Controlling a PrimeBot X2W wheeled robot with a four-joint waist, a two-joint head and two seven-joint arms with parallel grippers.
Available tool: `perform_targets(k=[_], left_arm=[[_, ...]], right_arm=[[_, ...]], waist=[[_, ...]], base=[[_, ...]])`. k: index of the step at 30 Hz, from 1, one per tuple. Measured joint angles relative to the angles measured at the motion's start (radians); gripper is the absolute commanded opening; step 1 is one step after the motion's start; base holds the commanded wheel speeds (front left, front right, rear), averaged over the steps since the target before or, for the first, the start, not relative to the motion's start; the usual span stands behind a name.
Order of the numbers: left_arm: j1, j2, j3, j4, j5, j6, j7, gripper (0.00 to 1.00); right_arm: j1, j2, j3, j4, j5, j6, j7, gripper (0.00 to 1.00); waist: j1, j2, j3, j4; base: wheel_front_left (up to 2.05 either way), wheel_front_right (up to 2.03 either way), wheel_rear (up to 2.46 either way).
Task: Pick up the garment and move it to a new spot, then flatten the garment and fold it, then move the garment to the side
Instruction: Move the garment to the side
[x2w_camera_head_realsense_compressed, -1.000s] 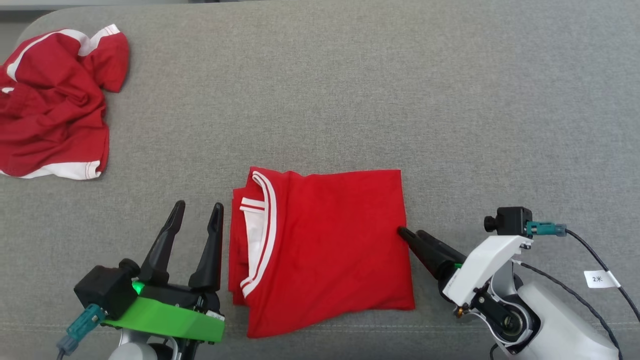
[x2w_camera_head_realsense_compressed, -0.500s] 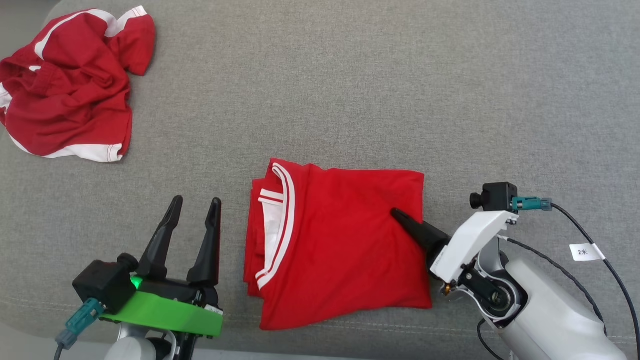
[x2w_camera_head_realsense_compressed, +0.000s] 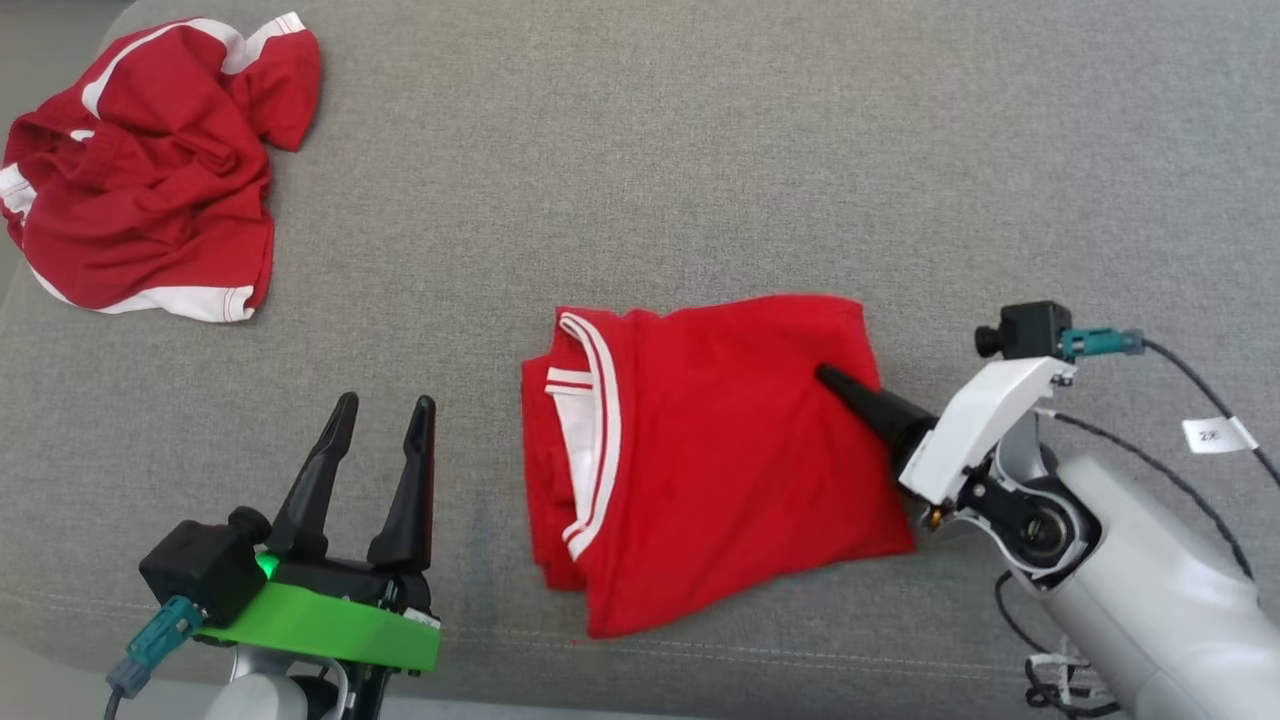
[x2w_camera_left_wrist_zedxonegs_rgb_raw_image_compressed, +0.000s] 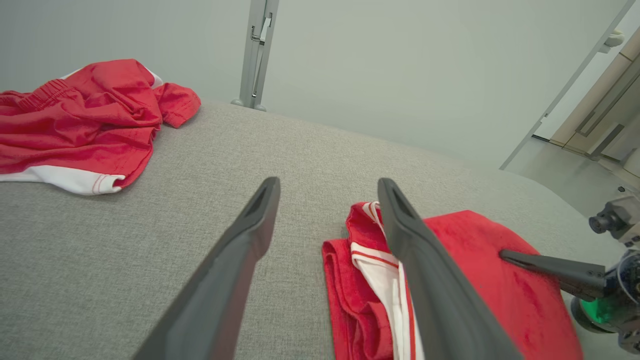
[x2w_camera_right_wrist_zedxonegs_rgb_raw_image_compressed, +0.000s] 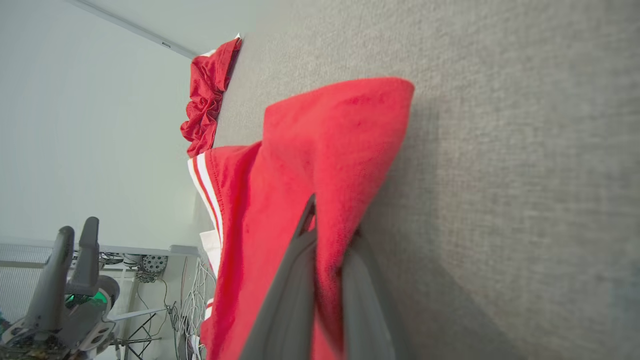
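I'm seeing the folded garment (x2w_camera_head_realsense_compressed: 720, 470) lying mid-cushion (x2w_camera_head_realsense_compressed: 700, 150), toward the front edge. My left gripper (x2w_camera_head_realsense_compressed: 385, 402) is sitting just left of it, not touching. My right gripper (x2w_camera_head_realsense_compressed: 830, 375) is sitting at its right edge, jaws pinching cloth. A crumpled garment (x2w_camera_head_realsense_compressed: 150, 160) is lying far back-left.

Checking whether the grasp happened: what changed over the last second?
The right gripper slid onto the right edge of the folded shirt and shut on it, one finger above the cloth, one below; that edge now bunches up slightly. The left gripper stayed open beside the shirt; the crumpled garment lay still, though the camera shifted.
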Motion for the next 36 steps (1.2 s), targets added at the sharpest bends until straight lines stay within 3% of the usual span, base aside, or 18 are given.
perform_targets(k=[11,24,28,36], left_arm=[[0.0,-0.001,-0.003,0.002,-0.002,0.0,0.0,1.0],[0.0,0.006,0.03,-0.003,-0.002,0.0,0.0,1.0],[0.0,0.01,0.02,-0.011,-0.001,0.0,0.0,1.0],[-0.005,0.045,0.007,-0.025,0.006,0.0,0.0,1.0]], right_arm=[[-0.188,-0.16,0.009,-0.016,-0.051,0.0,0.143,0.0],[-0.307,-0.202,-0.007,-0.043,-0.022,0.0,0.267,0.0],[-0.309,-0.261,-0.047,0.003,-0.022,-0.028,0.272,0.0],[-0.33,-0.308,-0.096,0.065,-0.015,-0.063,0.277,0.0]], waist=[[0.0,0.0,0.0,0.008],[0.0,0.0,0.01,-0.02],[0.0,0.0,0.021,-0.033],[0.0,0.0,0.062,-0.057]], base=[[0.0,0.0,0.0],[0.0,0.0,0.0],[0.0,0.0,0.0],[0.0,0.0,0.0]])
